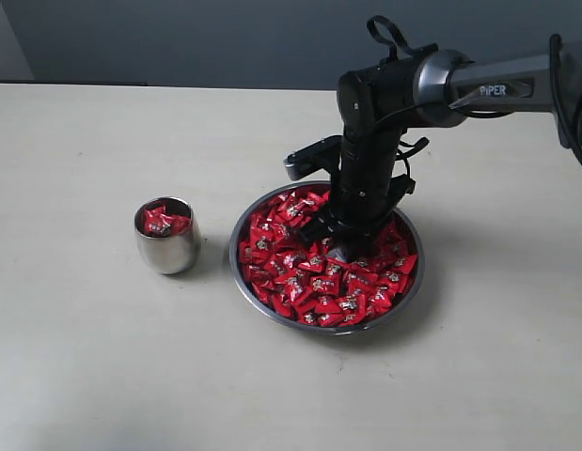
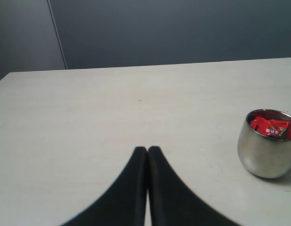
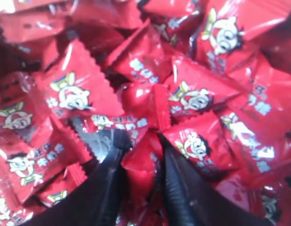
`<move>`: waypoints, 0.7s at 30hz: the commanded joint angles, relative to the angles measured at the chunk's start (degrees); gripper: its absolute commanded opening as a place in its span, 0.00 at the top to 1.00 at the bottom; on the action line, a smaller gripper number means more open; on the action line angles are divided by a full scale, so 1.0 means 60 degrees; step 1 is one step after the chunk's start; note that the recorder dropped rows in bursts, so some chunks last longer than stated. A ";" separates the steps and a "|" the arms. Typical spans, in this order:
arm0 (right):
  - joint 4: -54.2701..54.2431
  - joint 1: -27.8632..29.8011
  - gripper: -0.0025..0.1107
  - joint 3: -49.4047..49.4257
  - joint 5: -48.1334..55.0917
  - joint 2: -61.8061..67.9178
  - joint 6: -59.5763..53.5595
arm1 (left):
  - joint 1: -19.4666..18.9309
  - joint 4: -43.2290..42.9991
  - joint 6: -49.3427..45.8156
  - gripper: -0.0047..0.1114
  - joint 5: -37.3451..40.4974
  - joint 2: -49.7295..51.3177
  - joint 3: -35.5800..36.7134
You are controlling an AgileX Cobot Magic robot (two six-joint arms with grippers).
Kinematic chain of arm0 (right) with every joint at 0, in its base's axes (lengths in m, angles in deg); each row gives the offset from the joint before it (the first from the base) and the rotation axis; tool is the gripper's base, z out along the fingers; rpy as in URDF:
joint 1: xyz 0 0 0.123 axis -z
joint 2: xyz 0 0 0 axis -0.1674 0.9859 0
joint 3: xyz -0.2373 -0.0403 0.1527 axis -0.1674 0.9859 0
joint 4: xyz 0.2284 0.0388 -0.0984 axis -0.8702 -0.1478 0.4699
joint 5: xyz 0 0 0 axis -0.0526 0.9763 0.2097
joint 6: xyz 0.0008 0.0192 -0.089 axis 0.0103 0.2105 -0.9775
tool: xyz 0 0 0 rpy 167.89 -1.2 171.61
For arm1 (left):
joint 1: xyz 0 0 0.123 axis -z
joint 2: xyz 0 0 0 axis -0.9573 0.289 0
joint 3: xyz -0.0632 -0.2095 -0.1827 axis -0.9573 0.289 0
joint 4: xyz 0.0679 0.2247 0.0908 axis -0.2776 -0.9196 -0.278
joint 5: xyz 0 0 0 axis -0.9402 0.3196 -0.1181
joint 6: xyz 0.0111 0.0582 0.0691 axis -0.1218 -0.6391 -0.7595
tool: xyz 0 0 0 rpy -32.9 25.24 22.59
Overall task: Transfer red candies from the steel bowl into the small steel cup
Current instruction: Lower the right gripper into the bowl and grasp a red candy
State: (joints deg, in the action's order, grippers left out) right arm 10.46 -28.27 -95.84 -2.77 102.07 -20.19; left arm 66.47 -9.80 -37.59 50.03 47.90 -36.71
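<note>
Exterior view: the steel bowl [image 1: 233, 246] was seen standing on the pale table [image 1: 84, 357], right of centre, heaped with red candies [image 1: 305, 277]. The small steel cup [image 1: 166, 248] was placed upright just to the left of the bowl, apart from it, and several red wrappers were visible inside it, up to about rim level. The right gripper [image 1: 339, 246] was lowered nearly vertically into the middle of the bowl, its tips sunk among the candies.

Right wrist view: the two dark fingers [image 3: 105, 179] of the right gripper [image 3: 140, 140] were shown pushed into the pile of red candies [image 3: 74, 89]. One wrapped sweet was lodged in the narrow gap between them, and both fingers were seen pressed against it. Printed cartoon faces could be made out on the surrounding wrappers.

Left wrist view: the left gripper [image 2: 147, 150] was held over bare table [image 2: 89, 117], its two fingers brought together with no gap at the tips and nothing between them. The small steel cup [image 2: 265, 153] was seen off to one side, near the frame edge, with red candies [image 2: 272, 126] inside.
</note>
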 commanded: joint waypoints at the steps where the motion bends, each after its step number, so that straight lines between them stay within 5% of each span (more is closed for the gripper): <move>1: -0.0072 0.0023 0.72 0.0040 -0.0004 0.0179 -0.0003 | -0.0005 0.0026 0.0019 0.96 -0.0019 -0.0043 0.0036; 6: -0.0035 0.0023 0.77 0.0040 -0.0004 0.0179 -0.0003 | -0.0005 0.0026 0.0019 0.96 -0.0019 -0.0043 0.0036; 11: 0.0005 0.0023 0.98 0.0040 -0.0004 0.0179 -0.0003 | -0.0005 0.0026 0.0019 0.96 -0.0019 -0.0043 0.0036; 21: 0.0048 0.0023 0.98 0.0040 -0.0361 -0.0897 -0.0003 | -0.0005 0.0026 0.0019 0.96 -0.0019 -0.0043 0.0036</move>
State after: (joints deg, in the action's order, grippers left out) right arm 10.46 -28.27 -95.84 -3.49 99.63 -20.19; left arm 66.47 -9.80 -37.59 50.03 47.90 -36.71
